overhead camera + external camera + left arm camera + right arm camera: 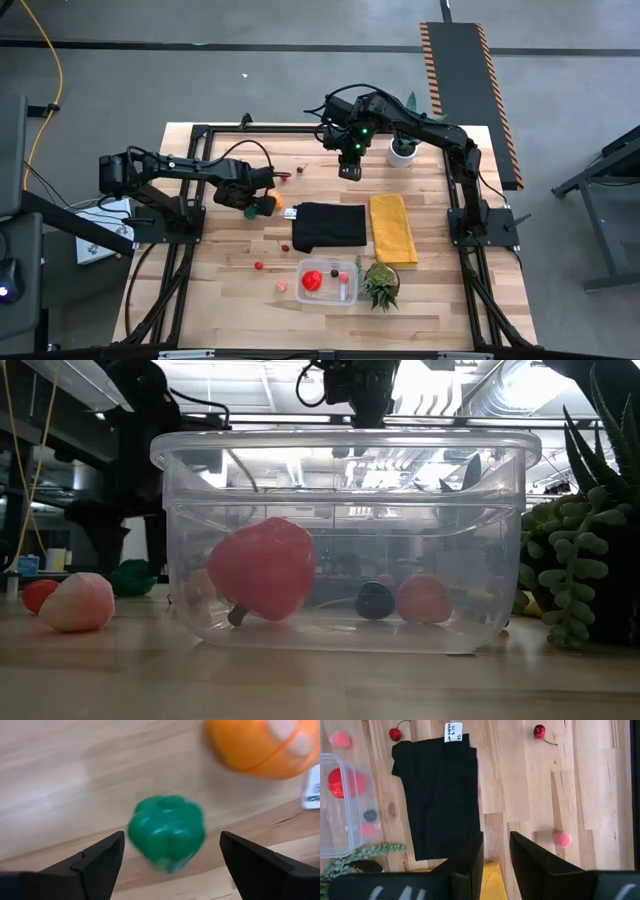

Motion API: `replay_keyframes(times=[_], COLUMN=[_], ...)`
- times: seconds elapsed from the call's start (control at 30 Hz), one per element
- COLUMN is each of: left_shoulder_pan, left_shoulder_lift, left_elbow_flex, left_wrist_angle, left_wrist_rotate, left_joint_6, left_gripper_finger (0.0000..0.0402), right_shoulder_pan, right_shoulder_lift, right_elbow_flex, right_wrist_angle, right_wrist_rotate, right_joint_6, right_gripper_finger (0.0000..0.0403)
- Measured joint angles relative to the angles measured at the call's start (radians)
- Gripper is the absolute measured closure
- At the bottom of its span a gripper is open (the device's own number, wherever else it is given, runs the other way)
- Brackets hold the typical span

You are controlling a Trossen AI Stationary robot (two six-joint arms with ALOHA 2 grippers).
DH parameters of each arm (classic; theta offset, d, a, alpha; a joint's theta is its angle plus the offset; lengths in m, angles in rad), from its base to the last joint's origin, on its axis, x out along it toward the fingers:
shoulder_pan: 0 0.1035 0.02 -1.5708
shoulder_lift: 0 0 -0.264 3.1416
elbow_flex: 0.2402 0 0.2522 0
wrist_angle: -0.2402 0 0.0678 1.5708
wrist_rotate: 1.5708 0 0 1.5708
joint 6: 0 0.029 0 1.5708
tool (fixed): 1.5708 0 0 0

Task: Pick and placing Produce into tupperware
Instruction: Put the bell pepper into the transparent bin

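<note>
Tupperware [345,540] holds red produce [262,568] and berries [375,600]; left claw [170,855] spread; right claw [496,865] narrowly parted, empty.

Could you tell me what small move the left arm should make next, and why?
Probably lower and close: the left gripper is open, with the green toy vegetable lying on the table between its fingers, not yet gripped, and an orange piece just beyond.

overhead light: we see even, bright light on the table [230,290], shadows soft & short.
low view: ceiling lamps glare thru the tupperware [345,540]; fg wood blurry.
left wrist: we get blur on the green pepper [166,831] & orange fruit [262,745].
right wrist: sharp on the black cloth [440,795]; own fingers out of focus.
</note>
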Motion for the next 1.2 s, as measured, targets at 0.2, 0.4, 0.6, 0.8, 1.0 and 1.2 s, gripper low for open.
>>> replay_keyframes(times=[0.2,0.4,0.6,0.8,1.0,1.2], left_shoulder_pan=[0.0,0.0,0.0,0.0,0.0,0.0], left_shoulder_lift=[0.0,0.0,0.0,0.0,0.0,0.0], left_elbow_flex=[0.0,0.0,0.0,0.0,0.0,0.001], left_wrist_angle=[0.03,0.029,0.032,0.032,0.032,0.031], left_wrist_rotate=[-0.023,-0.036,-0.05,-0.05,-0.048,-0.054], left_joint_6=[-0.005,-0.005,0.009,0.031,0.062,0.078], left_gripper_finger=[0.0085,0.0085,0.0085,0.0085,0.0085,0.0085], right_shoulder_pan=[0.0,0.0,0.0,0.0,0.0,0.0], right_shoulder_lift=[0.0,0.0,0.0,0.0,0.0,0.0], right_elbow_flex=[0.0,0.0,0.0,0.0,0.0,0.0], right_wrist_angle=[0.0,0.0,0.0,0.0,0.0,0.0], right_wrist_rotate=[0.0,0.0,0.0,0.0,0.0,0.0], right_joint_6=[0.0,0.0,0.0,0.0,-0.004,-0.008], right_gripper_finger=[0.0317,0.0317,0.0317,0.0317,0.0317,0.0317])
